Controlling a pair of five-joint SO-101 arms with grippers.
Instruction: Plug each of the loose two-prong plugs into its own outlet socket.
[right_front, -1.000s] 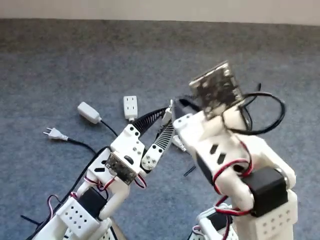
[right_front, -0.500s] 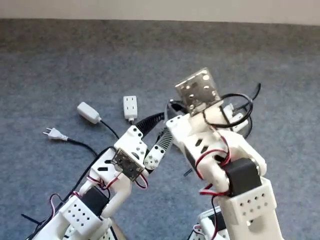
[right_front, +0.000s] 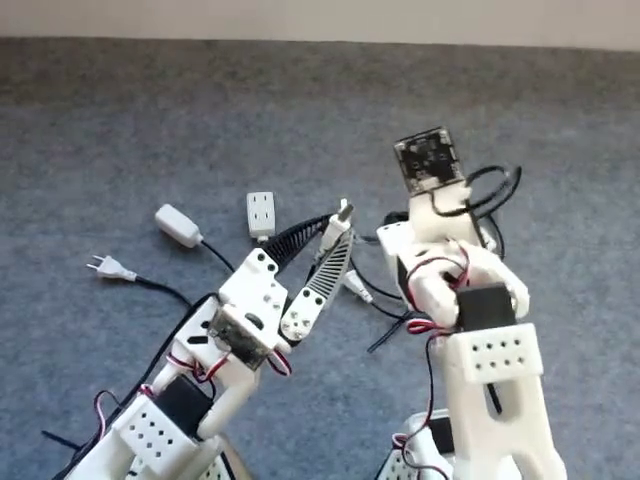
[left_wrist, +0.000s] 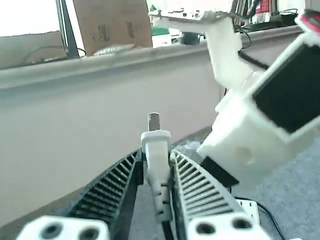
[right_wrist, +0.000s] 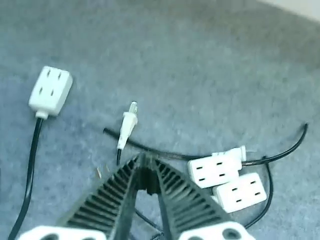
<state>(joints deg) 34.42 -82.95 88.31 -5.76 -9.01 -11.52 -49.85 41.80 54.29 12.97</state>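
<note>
Left wrist view has a white two-prong plug (left_wrist: 155, 142) pinched between the ribbed fingers of the left claw (left_wrist: 156, 156), which is closed snugly on it; the prongs point away from the camera and the cord trails back between the fingers. High view puts this plug (right_front: 341, 212) lifted just above the middle of the frame, at the tip of the left claw (right_front: 338, 228) and to the right of a white outlet block (right_front: 260, 215) lying on the grey surface (right_front: 150, 120). A dark-corded plug (right_front: 108, 267) lies at the left of the frame, below a white adapter (right_front: 178, 225). Right wrist view shows the right claw (right_wrist: 144, 165) with its fingertips drawn together above a black cord (right_wrist: 175, 154); whether it pinches the cord cannot be told. Near it lie a second white plug (right_wrist: 127, 124) and a pair of outlet blocks (right_wrist: 216, 170) touching each other.
</note>
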